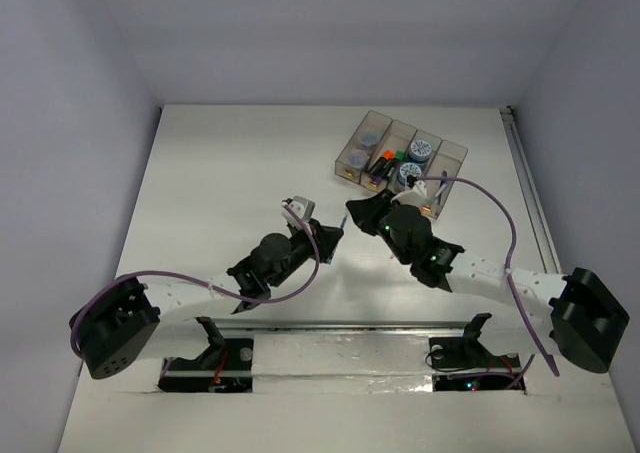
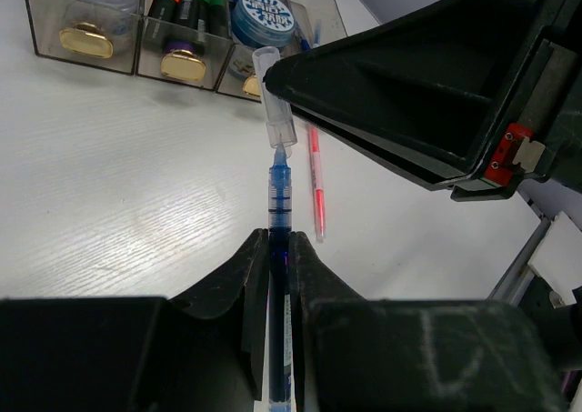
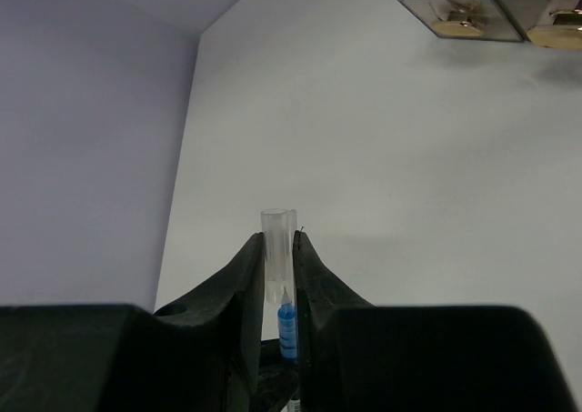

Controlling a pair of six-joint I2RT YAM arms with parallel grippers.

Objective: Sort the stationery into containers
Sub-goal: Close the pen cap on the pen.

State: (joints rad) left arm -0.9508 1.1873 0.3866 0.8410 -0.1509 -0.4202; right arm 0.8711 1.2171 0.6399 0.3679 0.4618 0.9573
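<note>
My left gripper (image 2: 278,239) is shut on a blue pen (image 2: 278,203), which points forward. My right gripper (image 3: 277,239) is shut on a clear pen cap (image 3: 277,248). The pen's tip (image 3: 286,326) sits at the cap's mouth. In the left wrist view the cap (image 2: 275,112) sticks out from the right gripper's black body (image 2: 427,94). In the top view the two grippers, left (image 1: 325,235) and right (image 1: 358,213), meet above the table centre. The smoky bins (image 1: 452,151) stand at the far right and hold orange and green capped markers (image 1: 385,158) and patterned rolls (image 1: 421,150).
A red pen (image 2: 316,180) lies on the white table under the right gripper, close to the bins (image 2: 91,44). The bins' near ends carry gold clasps (image 2: 184,65). Purple cables loop over both arms. A rail runs along the table's right edge (image 1: 525,183).
</note>
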